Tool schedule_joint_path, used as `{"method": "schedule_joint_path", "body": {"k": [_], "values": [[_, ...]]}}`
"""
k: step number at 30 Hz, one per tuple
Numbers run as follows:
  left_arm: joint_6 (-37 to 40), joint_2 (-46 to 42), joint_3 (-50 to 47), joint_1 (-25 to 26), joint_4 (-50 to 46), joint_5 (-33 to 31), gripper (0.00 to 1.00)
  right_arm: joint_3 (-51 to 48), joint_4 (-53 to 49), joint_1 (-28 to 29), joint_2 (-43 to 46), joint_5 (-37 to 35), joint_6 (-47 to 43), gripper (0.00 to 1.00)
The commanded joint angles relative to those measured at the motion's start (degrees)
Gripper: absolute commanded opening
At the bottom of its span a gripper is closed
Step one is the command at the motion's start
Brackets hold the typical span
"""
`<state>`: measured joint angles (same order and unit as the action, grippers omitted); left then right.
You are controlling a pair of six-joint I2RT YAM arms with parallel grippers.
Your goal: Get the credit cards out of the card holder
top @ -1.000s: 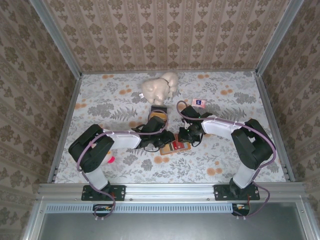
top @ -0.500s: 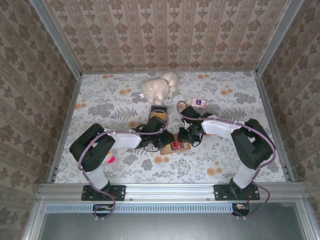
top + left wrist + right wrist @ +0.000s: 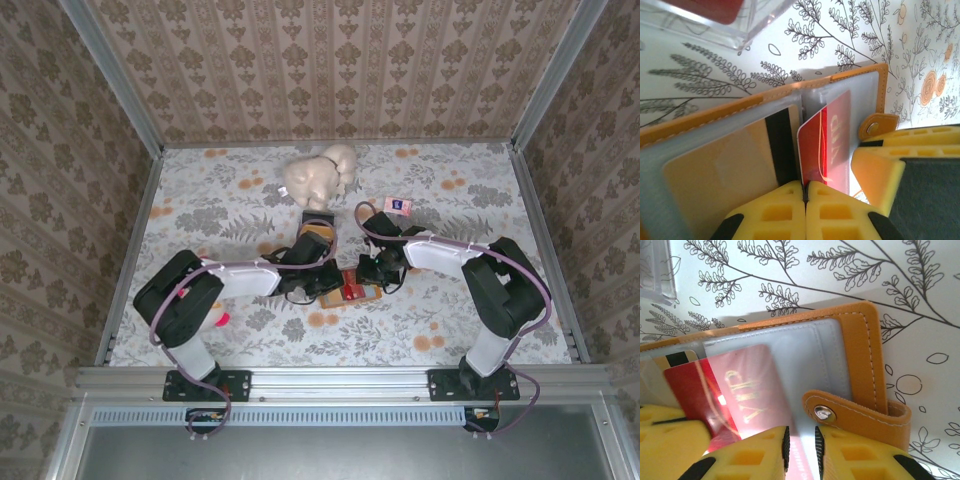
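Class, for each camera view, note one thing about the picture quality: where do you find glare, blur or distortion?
Right wrist: a white glare spot sits on the red card under its clear sleeve, and the right gripper's fingers are soft. Left wrist: the left gripper's fingers blur, while the stitching on the card holder is sharp. Top external: even light, with the walls splaying outward from the wide lens.

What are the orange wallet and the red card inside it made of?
The orange wallet looks like leather or faux leather: matte, stitched edges, metal snap, clear plastic sleeves. The red card: glossy plastic, judging by the glare and thin white edge.
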<state>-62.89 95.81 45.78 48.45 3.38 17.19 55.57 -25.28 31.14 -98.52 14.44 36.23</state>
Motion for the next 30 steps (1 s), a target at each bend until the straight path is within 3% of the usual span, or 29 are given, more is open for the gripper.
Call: {"method": "schedule_joint_path", "body": {"k": [1,9,14,21,24,30], "values": [[4.2,-4.0,0.7,-0.8,-10.1,-3.4,0.03,-1.8,-0.6,-0.9,0.5,-0.5,1.1,0.25],[6.6,-9.9,0.9,-0.6,-16.1,-5.5,0.0,-2.6,0.6,-1.4,2.3,0.2,1.3,0.25],[11.5,-14.7,4.2,-0.7,-25.5,-9.5,0.0,-5.2,3.1,-1.5,5.6,-1.1,1.8,0.25],[17.9,-18.1,8.7,-4.6,-29.3,-8.5,0.0,-7.9,9.2,-1.6,14.1,0.4,3.2,0.27],[20.4,-18.8,10.6,-7.3,-28.6,-7.6,0.0,-8.8,11.5,-1.7,18.4,0.4,2.6,0.37],[22.5,-18.5,15.7,-12.8,-23.6,-0.3,0.0,-7.2,16.5,-4.1,23.5,6.5,4.9,0.68]]}}
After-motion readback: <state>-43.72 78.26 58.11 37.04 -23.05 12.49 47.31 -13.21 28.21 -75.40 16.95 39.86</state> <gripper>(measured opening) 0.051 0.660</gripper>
